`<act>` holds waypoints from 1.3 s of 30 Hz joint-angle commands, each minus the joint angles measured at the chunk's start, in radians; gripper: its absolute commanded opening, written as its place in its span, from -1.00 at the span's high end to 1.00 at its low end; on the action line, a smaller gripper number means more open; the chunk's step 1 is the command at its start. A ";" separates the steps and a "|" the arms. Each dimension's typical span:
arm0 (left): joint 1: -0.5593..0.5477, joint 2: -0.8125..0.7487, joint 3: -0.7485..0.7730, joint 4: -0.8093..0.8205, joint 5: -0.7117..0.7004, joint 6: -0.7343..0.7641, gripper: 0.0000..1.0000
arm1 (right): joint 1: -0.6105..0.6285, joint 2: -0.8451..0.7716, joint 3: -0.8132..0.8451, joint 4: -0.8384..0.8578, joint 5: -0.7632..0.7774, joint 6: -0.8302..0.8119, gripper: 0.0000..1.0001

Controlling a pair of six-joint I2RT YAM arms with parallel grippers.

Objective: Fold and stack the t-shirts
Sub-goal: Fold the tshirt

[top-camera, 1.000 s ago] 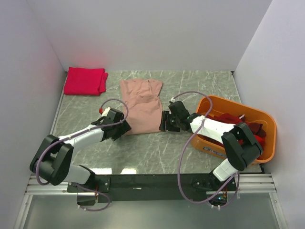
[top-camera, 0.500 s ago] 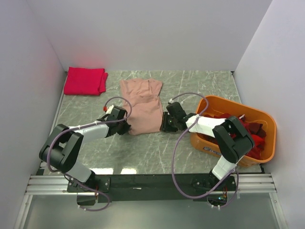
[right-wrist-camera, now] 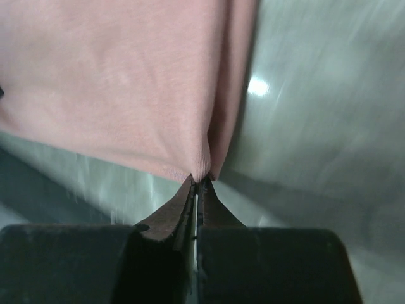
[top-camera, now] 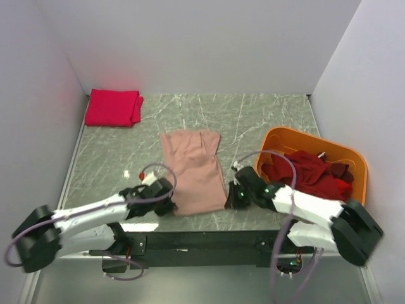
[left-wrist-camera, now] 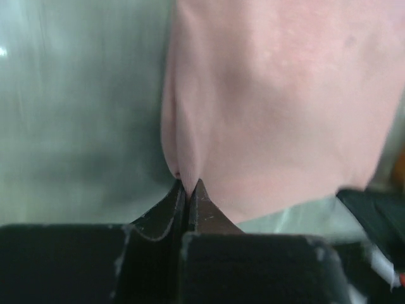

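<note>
A dusty-pink t-shirt (top-camera: 193, 168) lies lengthwise in the middle of the marble table, folded into a narrow strip. My left gripper (top-camera: 169, 204) is shut on its near left corner, and the pink cloth (left-wrist-camera: 266, 107) is pinched between the black fingertips. My right gripper (top-camera: 229, 202) is shut on the near right corner, with the hem (right-wrist-camera: 126, 82) bunched at its tips. A folded crimson-pink t-shirt (top-camera: 114, 107) rests at the far left corner. Several dark red t-shirts (top-camera: 310, 174) are heaped in the tub.
An orange plastic tub (top-camera: 288, 136) stands at the right, close to my right arm. White walls close in the table at the left, back and right. The black rail with the arm bases (top-camera: 202, 242) runs along the near edge.
Both grippers have shut on the near corners of the dusty-pink t-shirt and drawn it toward the near edge. Both arms have swung back with it.
</note>
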 commanded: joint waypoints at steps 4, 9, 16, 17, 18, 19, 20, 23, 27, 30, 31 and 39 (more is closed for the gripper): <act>-0.384 -0.275 -0.012 -0.290 -0.100 -0.421 0.99 | 0.076 -0.452 -0.027 -0.325 -0.031 0.102 1.00; -0.419 -0.190 0.236 -0.563 -0.263 -0.415 0.99 | 0.072 -0.546 0.088 -0.382 0.053 0.030 1.00; -0.295 -0.128 0.438 -0.651 -0.435 -0.305 0.99 | -0.002 -0.327 0.357 -0.340 0.271 -0.070 1.00; -0.270 -0.130 0.446 -0.629 -0.433 -0.239 0.99 | -0.016 -0.312 0.376 -0.327 0.254 -0.077 1.00; -0.215 -0.134 0.450 -0.555 -0.427 -0.193 0.99 | -0.025 -0.296 0.394 -0.311 0.255 -0.083 1.00; -0.187 -0.133 0.450 -0.527 -0.410 -0.156 0.99 | -0.043 -0.267 0.425 -0.305 0.255 -0.087 1.00; -0.158 -0.131 0.450 -0.498 -0.400 -0.093 0.99 | -0.050 -0.252 0.439 -0.294 0.251 -0.091 1.00; -0.058 -0.098 0.461 -0.438 -0.395 -0.010 0.99 | -0.071 -0.191 0.488 -0.250 0.234 -0.103 1.00; 0.067 -0.033 0.487 -0.367 -0.393 0.070 0.99 | -0.100 -0.080 0.562 -0.198 0.214 -0.116 1.00; 0.133 0.014 0.498 -0.292 -0.357 0.125 0.99 | -0.129 0.030 0.620 -0.181 0.203 -0.125 1.00; 0.147 0.028 0.501 -0.284 -0.352 0.136 0.99 | -0.136 0.052 0.651 -0.182 0.200 -0.126 1.00; 0.324 0.203 0.564 -0.226 -0.305 0.254 0.99 | -0.174 0.309 0.822 -0.173 0.160 -0.174 1.00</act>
